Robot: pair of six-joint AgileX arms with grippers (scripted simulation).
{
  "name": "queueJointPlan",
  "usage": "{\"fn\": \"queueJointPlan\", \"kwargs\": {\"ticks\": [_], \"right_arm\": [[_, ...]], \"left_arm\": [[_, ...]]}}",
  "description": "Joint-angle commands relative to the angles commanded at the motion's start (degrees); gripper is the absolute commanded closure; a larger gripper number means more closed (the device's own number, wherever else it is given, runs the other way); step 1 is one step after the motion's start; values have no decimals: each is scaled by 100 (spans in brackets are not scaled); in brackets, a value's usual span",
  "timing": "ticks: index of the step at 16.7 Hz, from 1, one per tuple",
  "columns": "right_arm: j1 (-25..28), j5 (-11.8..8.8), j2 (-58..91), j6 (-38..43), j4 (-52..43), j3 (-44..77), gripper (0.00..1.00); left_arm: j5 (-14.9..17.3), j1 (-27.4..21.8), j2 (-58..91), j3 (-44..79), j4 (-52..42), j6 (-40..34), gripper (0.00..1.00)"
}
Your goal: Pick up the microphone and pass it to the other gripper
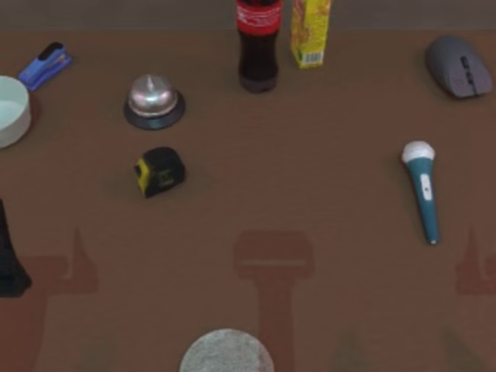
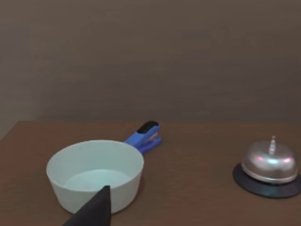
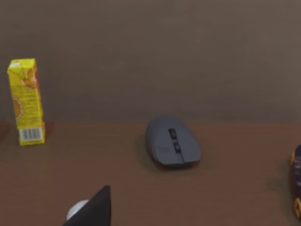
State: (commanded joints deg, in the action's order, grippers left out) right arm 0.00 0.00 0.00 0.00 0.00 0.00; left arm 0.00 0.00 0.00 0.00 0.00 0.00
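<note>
The microphone (image 1: pixel 421 190), with a teal handle and round white head, lies flat on the right side of the table, head toward the back. No gripper touches it. My left gripper (image 1: pixel 11 267) shows as a black shape at the table's left edge, open and holding nothing; one finger (image 2: pixel 96 209) shows in the left wrist view. My right gripper is outside the top view. In the right wrist view, one black finger (image 3: pixel 96 209) stands in front of the microphone's white head (image 3: pixel 76 210), with nothing beside its inner face.
At the back stand a cola bottle (image 1: pixel 258 43), a yellow juice carton (image 1: pixel 310 31) and a grey mouse (image 1: pixel 459 67). On the left are a blue stapler (image 1: pixel 45 65), white pot (image 1: pixel 12 111), bell (image 1: pixel 153 101) and tape measure (image 1: pixel 160 171).
</note>
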Motion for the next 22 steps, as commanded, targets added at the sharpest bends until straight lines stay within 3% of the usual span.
{"fn": "queueJointPlan", "kwargs": {"ticks": [4, 8, 22], "right_arm": [[43, -1, 178, 42, -121, 174, 0], [252, 19, 1271, 276, -776, 1146, 0], [1393, 173, 8942, 1522, -4629, 6344, 0]], "left_arm": [[0, 0, 0, 0, 0, 0, 0], [0, 0, 0, 0, 0, 0, 0], [0, 0, 0, 0, 0, 0, 0]]}}
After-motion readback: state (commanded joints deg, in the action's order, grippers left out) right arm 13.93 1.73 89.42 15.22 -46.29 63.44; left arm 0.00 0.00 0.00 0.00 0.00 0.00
